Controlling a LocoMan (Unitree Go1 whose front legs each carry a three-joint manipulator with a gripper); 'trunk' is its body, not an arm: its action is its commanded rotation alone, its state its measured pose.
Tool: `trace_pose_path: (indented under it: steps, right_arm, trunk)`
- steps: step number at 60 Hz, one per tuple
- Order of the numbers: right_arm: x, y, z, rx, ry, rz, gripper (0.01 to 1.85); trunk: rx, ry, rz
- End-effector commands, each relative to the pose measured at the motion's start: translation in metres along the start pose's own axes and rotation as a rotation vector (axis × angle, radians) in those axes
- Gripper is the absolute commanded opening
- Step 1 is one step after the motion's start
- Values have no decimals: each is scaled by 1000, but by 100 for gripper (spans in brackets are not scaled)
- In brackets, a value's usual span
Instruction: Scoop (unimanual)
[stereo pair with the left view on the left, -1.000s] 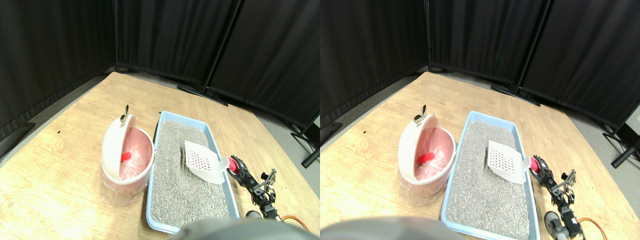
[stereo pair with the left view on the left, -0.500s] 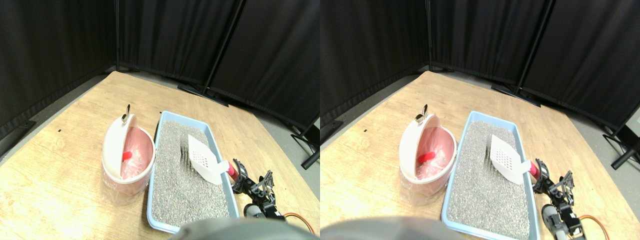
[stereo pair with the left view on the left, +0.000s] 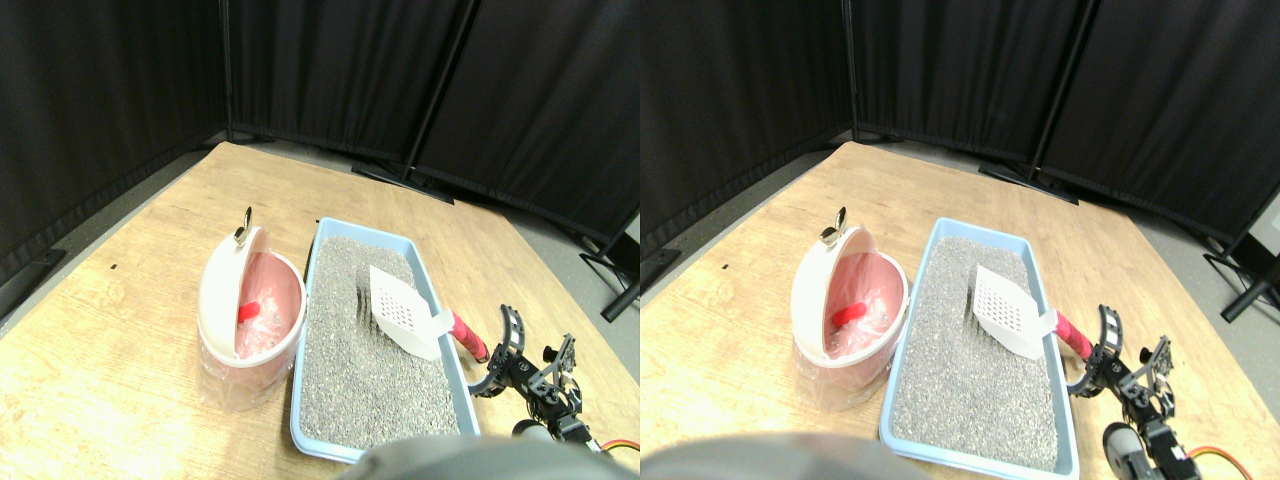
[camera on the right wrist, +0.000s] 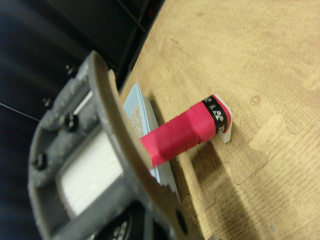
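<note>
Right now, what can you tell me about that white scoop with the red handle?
The scoop is a white, plastic-looking slotted shovel whose handle is wrapped in red tape with a black band near its end. Its blade rests tilted on the grey litter in the light blue tray, and the handle sticks out over the tray's right rim. The right gripper sits by the handle's end, fingers open, not holding it.

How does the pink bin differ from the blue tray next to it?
The pink bin is round and tall with a tilted domed lid; the blue tray is flat, long and rectangular. The bin holds a pink liner and a red object; the tray is filled with grey litter, where a white scoop rests. Both stand side by side on the wooden table.
</note>
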Motion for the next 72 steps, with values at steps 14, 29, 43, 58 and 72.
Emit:
trace_pose_path:
  steps: [14,29,43,58,72]
  right_arm:
    - [-17,0,17,-100,-317,134,16]
    - [-33,-10,20,-127,-417,142,5]
    - [-46,-14,21,-208,-464,132,5]
    - [-55,-12,15,-242,-441,101,5]
    - [-56,-6,-3,-218,-385,117,5]
  trunk:
    - [31,7,-54]
    - [65,10,-100]
    - [90,20,-136]
    - [98,33,-153]
    - [93,41,-154]
